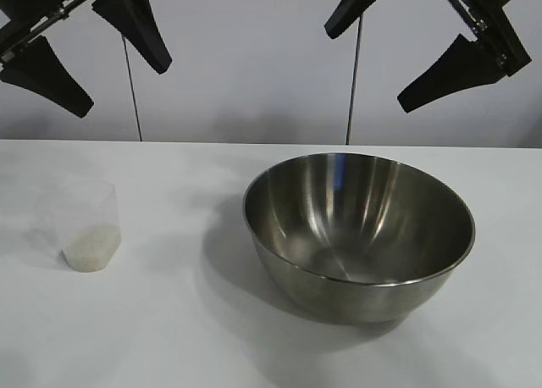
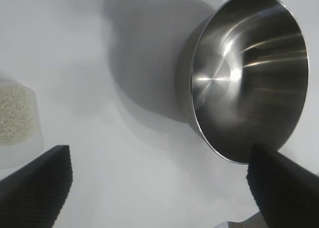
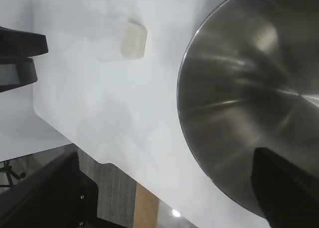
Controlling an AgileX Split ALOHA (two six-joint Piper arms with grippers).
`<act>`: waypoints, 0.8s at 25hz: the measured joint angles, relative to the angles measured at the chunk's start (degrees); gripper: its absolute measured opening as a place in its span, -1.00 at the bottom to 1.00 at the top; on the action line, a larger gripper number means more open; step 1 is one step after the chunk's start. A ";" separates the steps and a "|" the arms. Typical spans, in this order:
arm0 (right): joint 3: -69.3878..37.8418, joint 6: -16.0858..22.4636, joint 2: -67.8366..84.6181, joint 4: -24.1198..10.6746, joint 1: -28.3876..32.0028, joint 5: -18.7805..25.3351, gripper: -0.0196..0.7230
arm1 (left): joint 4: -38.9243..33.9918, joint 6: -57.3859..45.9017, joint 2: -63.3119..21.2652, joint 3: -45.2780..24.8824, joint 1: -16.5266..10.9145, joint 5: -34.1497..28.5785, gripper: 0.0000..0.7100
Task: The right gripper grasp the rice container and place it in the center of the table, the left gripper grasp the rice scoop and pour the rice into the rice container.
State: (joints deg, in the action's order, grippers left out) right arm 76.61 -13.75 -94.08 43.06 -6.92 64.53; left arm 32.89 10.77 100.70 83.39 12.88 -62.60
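The left hand hangs above the counter's far left edge, fingers apart, holding nothing. The rice scoop stands upright near the left edge, rice in its bottom. Right of centre sits the rice container. Above it, the right hand hangs spread and empty.

The rice container, a large round steel bowl with a wide rim and mirror-bright inside, stands upright and empty on the table, right of the middle and nearer its front edge than its back edge. The rice scoop, a small clear plastic cup with tapered sides, stands upright well apart from it near the left edge, with rice heaped low in its bottom
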 joint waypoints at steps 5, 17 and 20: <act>0.00 -0.42 0.00 0.00 0.00 0.00 0.77 | 0.00 0.00 0.00 0.00 0.00 0.00 0.93; 2.64 4.65 -0.69 -28.28 0.00 3.44 0.77 | 0.00 0.00 0.00 0.00 0.00 0.05 0.93; 2.64 6.28 -3.61 -31.54 0.00 2.89 0.77 | 0.00 0.00 0.00 0.00 0.00 0.05 0.93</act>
State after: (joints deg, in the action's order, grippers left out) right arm 79.26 -7.47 -97.69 11.52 -6.92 67.43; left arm 32.89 10.77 100.70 83.39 12.88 -62.55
